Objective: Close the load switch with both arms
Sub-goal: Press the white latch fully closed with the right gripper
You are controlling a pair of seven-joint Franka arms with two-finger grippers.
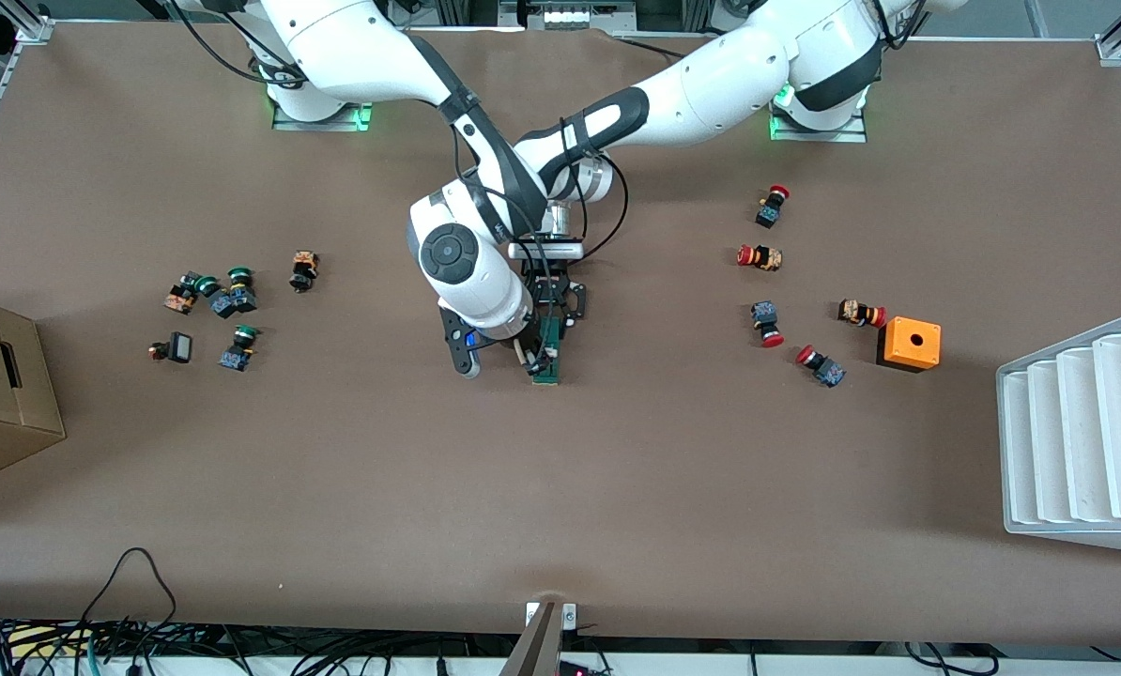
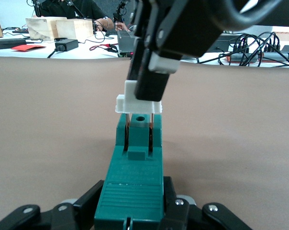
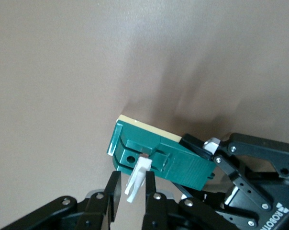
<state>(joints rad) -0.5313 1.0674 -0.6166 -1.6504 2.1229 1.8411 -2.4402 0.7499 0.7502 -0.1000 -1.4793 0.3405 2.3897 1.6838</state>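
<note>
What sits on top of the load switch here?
A white lever stands raised above the load switch, between the part-open fingers of the right gripper. The left gripper clamps the switch's other end. Its underside is hidden against the table.

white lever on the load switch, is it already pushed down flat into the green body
No. In the left wrist view the white lever stands raised above the load switch, between the part-open fingers of the right gripper, while the left gripper clamps the body.
</note>
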